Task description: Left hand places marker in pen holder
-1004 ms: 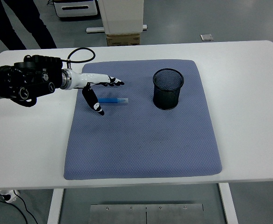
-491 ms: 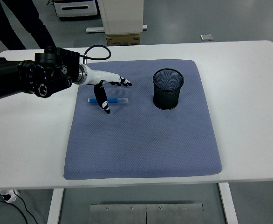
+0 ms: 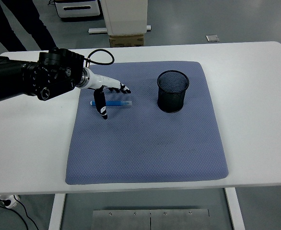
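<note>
Blue cylindrical marker [image 3: 112, 103] lies left of the black mesh pen holder [image 3: 173, 91]; left hand [image 3: 107, 93] has lowered over it, fingers spread, grasp pending.

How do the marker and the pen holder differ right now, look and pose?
The slim blue marker lies flat on the blue-grey mat; the black wire-mesh pen holder stands upright. The marker is solid and thin, the holder wide, see-through and empty. The left hand is at the marker; nothing is at the holder. Both rest on the mat.
</note>
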